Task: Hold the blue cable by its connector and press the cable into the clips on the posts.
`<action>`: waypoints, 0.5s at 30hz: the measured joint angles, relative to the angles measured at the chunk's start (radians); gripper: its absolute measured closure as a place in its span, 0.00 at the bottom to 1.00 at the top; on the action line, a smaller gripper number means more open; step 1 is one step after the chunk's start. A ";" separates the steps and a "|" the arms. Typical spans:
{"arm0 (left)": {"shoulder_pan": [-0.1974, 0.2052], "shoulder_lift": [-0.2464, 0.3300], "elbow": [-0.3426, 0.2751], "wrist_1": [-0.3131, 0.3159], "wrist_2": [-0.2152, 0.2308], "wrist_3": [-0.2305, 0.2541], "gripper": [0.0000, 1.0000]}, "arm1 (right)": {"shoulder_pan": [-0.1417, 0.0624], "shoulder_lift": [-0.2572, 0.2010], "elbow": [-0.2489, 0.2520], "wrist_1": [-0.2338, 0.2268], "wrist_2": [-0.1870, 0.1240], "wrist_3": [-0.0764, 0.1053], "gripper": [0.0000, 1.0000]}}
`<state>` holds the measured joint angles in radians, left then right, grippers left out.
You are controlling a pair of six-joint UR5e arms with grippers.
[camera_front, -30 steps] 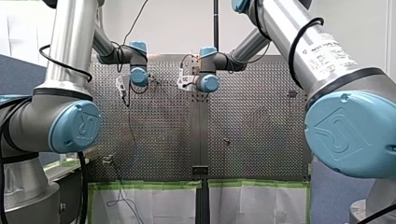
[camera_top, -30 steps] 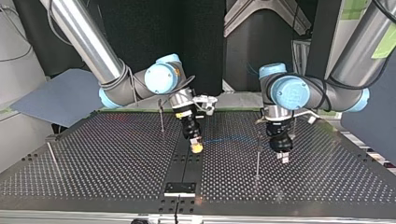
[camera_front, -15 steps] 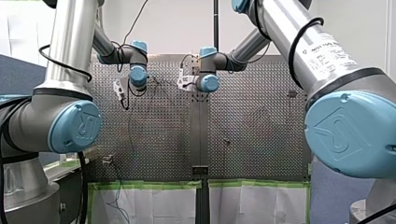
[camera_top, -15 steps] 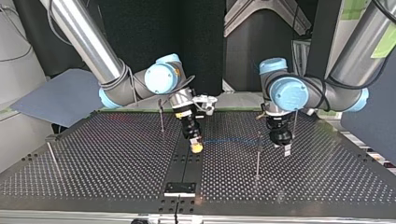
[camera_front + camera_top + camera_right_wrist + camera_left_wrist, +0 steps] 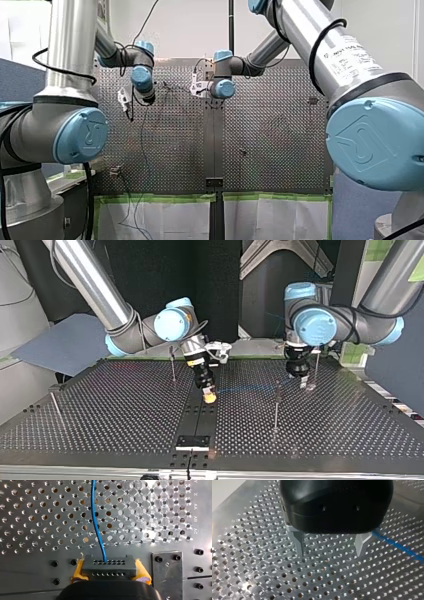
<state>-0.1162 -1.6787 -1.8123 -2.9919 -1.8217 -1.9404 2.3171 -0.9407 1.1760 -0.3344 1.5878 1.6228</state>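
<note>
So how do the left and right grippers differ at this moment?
The left gripper has bare metal jaws, the right gripper yellow-padded ones. The left gripper's jaws stand open and empty; the right gripper's are shut on the connector of the blue cable. Both hang over the perforated table.

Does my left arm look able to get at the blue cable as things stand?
Probably yes. The left gripper is open and holds nothing, and the blue cable runs over the table just beside it, with nothing between them in the left wrist view.

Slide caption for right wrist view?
Right tool grips the connector between yellow pads; blue cable runs ahead over the perforated table.
</note>
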 joint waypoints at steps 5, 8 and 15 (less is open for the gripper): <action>0.004 0.047 -0.045 -0.042 0.030 -0.001 0.00 | 0.000 0.000 0.000 0.003 0.001 0.002 1.00; 0.003 0.076 -0.062 -0.055 0.052 -0.002 0.00 | 0.000 0.000 0.000 0.004 0.001 0.002 1.00; -0.004 0.139 -0.071 -0.091 0.094 0.003 0.00 | 0.006 0.000 0.000 0.005 0.003 0.002 1.00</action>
<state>-0.1205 -1.5395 -1.8829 -3.0830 -1.7275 -1.9371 2.3234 -0.9405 1.1760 -0.3290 1.5905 1.6248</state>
